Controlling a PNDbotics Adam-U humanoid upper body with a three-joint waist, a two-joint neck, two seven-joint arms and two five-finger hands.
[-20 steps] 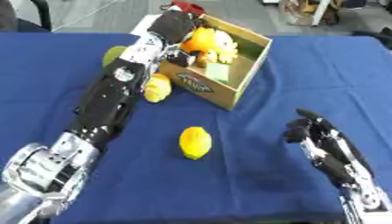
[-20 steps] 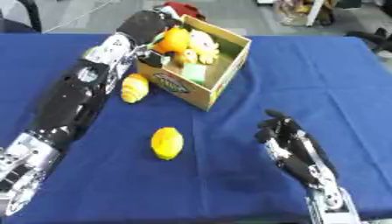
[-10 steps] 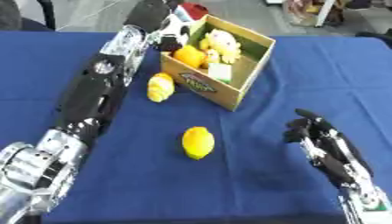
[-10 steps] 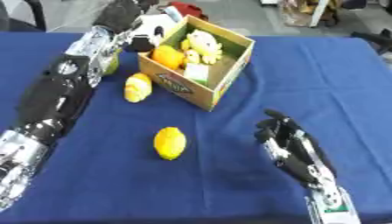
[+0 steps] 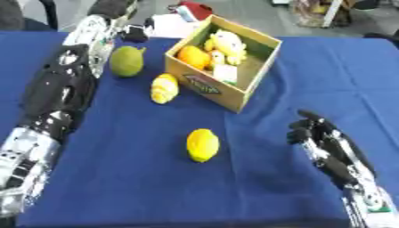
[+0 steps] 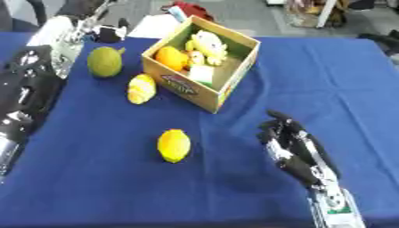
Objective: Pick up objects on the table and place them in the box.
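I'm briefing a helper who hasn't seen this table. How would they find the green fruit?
Start at the cardboard box on the blue table. Left of it lie two fruits; the green fruit is the farther one, round and dull green, unlike the yellow ridged fruit beside the box.

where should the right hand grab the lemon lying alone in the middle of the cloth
Take the lemon across its narrow middle, coming from above and from its right side. It lies flat on the blue cloth with its long axis running roughly toward the box, so its wider flanks face left and right with nothing beside them. The right hand rests on that side, probably nearest.
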